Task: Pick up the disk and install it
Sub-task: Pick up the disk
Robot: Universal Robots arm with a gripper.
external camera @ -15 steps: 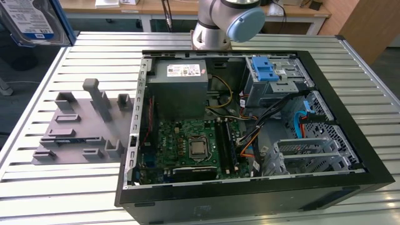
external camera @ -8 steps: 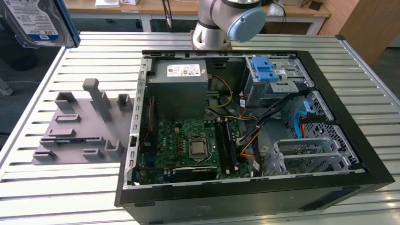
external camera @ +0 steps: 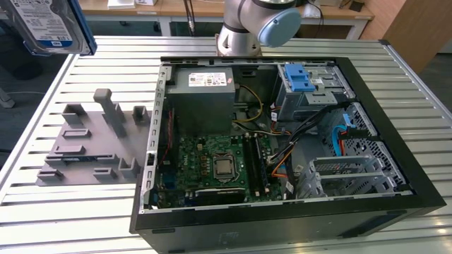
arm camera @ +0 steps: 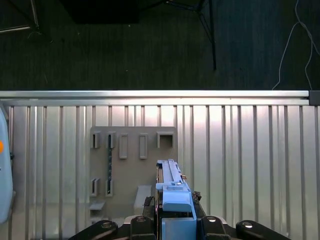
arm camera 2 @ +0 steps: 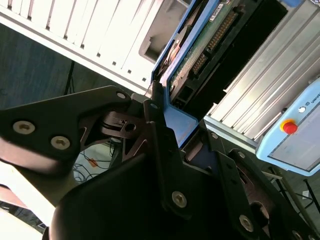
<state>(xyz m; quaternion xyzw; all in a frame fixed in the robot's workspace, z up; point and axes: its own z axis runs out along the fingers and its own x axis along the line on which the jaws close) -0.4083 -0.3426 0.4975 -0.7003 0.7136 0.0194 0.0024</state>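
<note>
The disk [external camera: 46, 22] sits lifted clear at the exterior view's left, edge-on in my gripper [arm camera: 175, 216], whose jaws are closed tight on its blue-railed edge. I see the slatted table [external camera: 78, 217] below, the open PC case [external camera: 395, 159] on it, and the grey fixture plate [external camera: 84, 148] just beside the case.

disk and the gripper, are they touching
Touching. In the second wrist view the gripper clamps the disk from both sides at its blue rail, with no gap showing.
</note>
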